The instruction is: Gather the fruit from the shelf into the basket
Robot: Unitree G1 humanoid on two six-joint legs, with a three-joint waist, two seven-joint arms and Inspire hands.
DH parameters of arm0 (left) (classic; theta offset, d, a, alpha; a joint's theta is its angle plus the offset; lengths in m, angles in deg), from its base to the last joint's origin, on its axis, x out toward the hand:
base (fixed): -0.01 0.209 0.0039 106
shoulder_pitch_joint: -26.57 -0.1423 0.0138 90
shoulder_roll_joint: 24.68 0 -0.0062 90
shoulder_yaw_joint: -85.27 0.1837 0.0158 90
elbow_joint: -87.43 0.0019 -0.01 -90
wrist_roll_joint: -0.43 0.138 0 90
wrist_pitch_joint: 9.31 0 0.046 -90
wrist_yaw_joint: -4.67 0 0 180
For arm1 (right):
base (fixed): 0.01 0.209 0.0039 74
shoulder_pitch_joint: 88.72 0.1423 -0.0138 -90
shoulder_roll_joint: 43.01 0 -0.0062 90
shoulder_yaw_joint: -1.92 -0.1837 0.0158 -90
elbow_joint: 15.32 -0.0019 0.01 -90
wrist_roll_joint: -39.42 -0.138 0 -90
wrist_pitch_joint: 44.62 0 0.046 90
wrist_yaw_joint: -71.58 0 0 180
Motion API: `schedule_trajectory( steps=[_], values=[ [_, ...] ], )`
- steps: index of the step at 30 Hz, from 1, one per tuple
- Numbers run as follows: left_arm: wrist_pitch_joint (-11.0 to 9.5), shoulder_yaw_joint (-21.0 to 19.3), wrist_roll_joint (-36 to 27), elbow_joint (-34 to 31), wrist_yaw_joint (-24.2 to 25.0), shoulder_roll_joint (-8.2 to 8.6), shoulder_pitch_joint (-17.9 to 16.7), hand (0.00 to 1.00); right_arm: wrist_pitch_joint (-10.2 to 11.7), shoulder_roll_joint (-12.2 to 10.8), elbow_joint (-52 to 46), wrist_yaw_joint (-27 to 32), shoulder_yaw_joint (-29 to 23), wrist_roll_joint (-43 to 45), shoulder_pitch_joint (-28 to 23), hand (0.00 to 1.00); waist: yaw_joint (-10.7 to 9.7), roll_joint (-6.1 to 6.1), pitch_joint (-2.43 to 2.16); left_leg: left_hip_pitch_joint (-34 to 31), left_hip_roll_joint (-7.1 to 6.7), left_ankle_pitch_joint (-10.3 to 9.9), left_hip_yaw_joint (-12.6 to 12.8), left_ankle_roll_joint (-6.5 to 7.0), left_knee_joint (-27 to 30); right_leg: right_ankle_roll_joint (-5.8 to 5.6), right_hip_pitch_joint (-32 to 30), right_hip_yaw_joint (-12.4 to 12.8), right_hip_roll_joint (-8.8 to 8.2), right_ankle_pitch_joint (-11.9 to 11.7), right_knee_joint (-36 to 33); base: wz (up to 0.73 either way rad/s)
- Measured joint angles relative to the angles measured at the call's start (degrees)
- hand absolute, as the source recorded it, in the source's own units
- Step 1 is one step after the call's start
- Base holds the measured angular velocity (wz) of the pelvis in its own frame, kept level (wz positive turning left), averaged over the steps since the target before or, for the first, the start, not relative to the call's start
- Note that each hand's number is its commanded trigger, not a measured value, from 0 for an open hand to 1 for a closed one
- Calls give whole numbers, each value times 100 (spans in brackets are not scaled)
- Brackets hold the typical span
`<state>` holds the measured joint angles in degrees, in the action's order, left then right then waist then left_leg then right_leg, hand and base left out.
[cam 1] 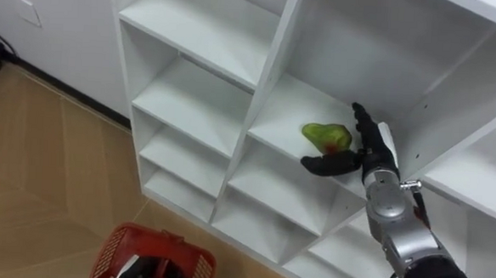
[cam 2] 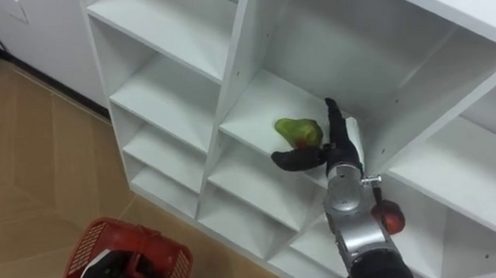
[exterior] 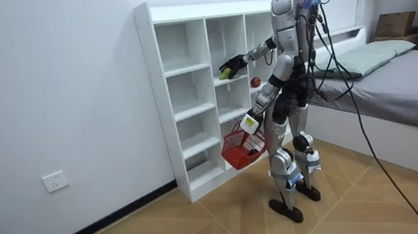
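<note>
A green fruit with a red patch (cam 1: 326,136) lies on a middle shelf of the white closet (cam 1: 236,36). My right hand (cam 1: 368,150) reaches into that compartment. Its thumb lies under the fruit's front and its straight fingers stand up against the fruit's right side, so the hand is open around it. A red apple (cam 2: 388,217) sits one shelf lower, to the right of my forearm. The red basket (cam 1: 152,260) hangs low on my left side, and the room view shows my left hand (exterior: 251,121) shut on its handle.
I stand close to the closet, facing its open compartments. A vertical divider (cam 1: 273,64) borders the fruit's compartment on the left. Wooden floor (cam 1: 34,170) lies to the left, and a bed (exterior: 398,76) stands behind me.
</note>
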<state>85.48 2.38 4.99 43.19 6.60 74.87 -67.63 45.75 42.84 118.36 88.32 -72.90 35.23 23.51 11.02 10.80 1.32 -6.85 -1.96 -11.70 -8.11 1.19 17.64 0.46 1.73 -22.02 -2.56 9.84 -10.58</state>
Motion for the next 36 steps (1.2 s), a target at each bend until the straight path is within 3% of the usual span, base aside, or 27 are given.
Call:
schedule_trajectory(
  steps=[8, 29, 36],
  values=[
    [1, 52, -5, 10, 0, -17, 3, 100, -33, 119, 281, -41, -87, -2, 348, 100, 23, 6, -5, -64, 8, 2, 3, -2, -23, 0, -82, -3, 6, 0, -3, 0],
    [-1, 145, -26, 66, -2, -82, 112, 100, 57, 137, 275, -43, -87, -54, 361, 100, 19, 8, -5, -152, 11, 2, 4, -2, -21, 0, -175, -19, 6, 0, -13, 0],
    [-14, 340, -57, 197, -16, -122, 207, 100, 131, 137, 258, 44, -81, -55, 360, 100, 2, -32, 24, -148, 16, 3, 6, -3, -14, 0, -188, -13, 1, 0, -13, 0]
  ],
)
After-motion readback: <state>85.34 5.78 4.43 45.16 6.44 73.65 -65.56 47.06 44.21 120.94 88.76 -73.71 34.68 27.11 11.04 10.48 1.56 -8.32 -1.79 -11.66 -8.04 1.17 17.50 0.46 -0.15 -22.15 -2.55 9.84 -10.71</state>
